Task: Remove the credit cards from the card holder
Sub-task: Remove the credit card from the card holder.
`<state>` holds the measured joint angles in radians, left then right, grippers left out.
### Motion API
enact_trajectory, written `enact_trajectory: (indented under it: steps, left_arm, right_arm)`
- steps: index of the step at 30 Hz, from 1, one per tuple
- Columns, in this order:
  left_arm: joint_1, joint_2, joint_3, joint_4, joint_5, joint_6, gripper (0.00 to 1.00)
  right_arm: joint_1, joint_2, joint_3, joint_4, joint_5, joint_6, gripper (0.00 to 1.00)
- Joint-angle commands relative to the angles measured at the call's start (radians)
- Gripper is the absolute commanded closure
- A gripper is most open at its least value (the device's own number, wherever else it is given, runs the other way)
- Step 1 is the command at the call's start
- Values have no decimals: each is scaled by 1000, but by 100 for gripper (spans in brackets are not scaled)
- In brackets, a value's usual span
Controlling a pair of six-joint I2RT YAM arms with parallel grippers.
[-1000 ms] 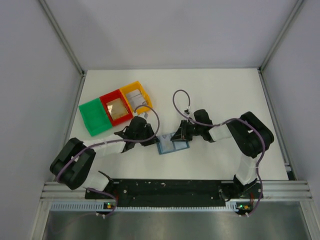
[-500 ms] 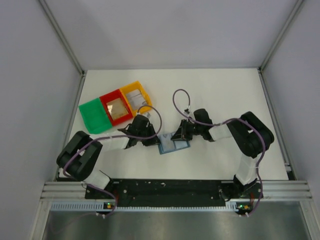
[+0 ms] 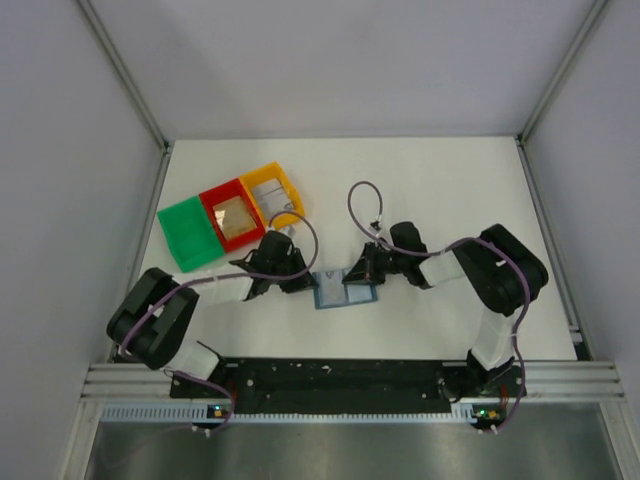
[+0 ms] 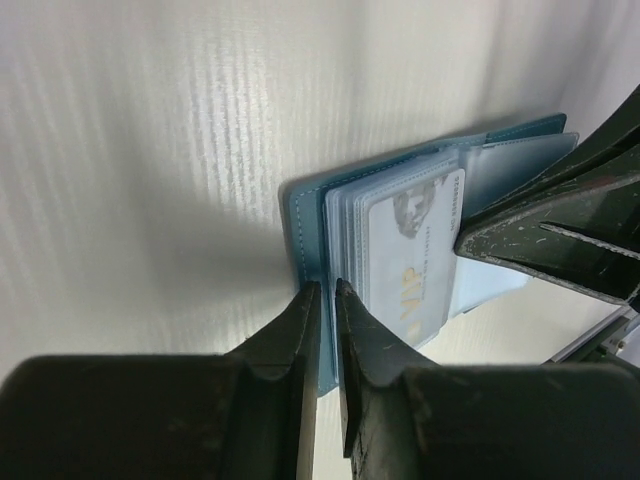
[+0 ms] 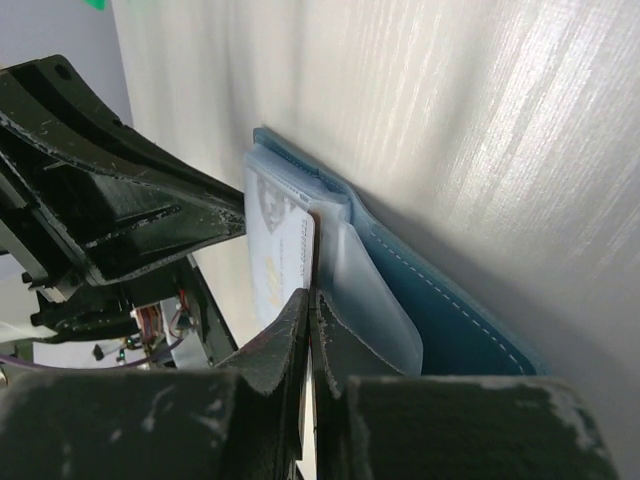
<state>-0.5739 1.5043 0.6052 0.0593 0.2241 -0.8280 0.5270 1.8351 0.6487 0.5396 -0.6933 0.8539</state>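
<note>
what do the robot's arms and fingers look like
Both the left arm and right arm have bulky black joint housings joined by white links. A thin purple cable loops along each, and small green lights glow at the bases. The fingers are matte black, tapering to narrow tips, with scuffed, scratched surfaces.

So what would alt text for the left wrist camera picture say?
Two black fingers of the left gripper pinch the edge of an open blue card holder on a white table; a white card marked VIP shows inside, the right gripper at its edge.
</note>
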Motion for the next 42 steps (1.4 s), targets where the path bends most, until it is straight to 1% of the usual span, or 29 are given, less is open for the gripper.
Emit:
enact_trajectory:
  steps: [1,7,13,18,21,22,25,27,29,36,40,42]
  left_arm:
    - [25,-91,-35,39,9,-2,83]
    - [23,-128,-15,79,64,-23,81]
    - [17,-23,15,88,113,-23,81]
    - [14,34,11,106,119,-25,86]
    - [16,59,16,93,109,-13,91]
    - [16,63,18,93,110,-11,95]
    - [16,77,10,99,112,-14,99]
    - [14,82,2,102,112,-14,99]
    - [14,86,-1,109,115,-17,99]
    - [14,97,-5,117,119,-19,99]
    - [14,106,-8,119,121,-17,99]
    - [14,103,-12,116,116,-16,99]
  right_arm:
    - [2,-13,-7,69,-38,-1,100]
    - [1,-14,-4,59,-32,-7,100]
    - [2,-14,-3,57,-34,-7,100]
    - [2,-11,-4,63,-34,-6,100]
    - [2,-11,-7,69,-41,-3,100]
    - [4,-7,-7,69,-46,-3,99]
    - [1,6,-7,77,-58,0,89]
    - [1,16,-7,91,-67,8,86]
    - [2,26,-7,103,-75,17,85]
    - [4,39,0,132,-100,34,87]
    - [2,52,3,152,-109,45,93]
    - [2,47,2,149,-107,39,100]
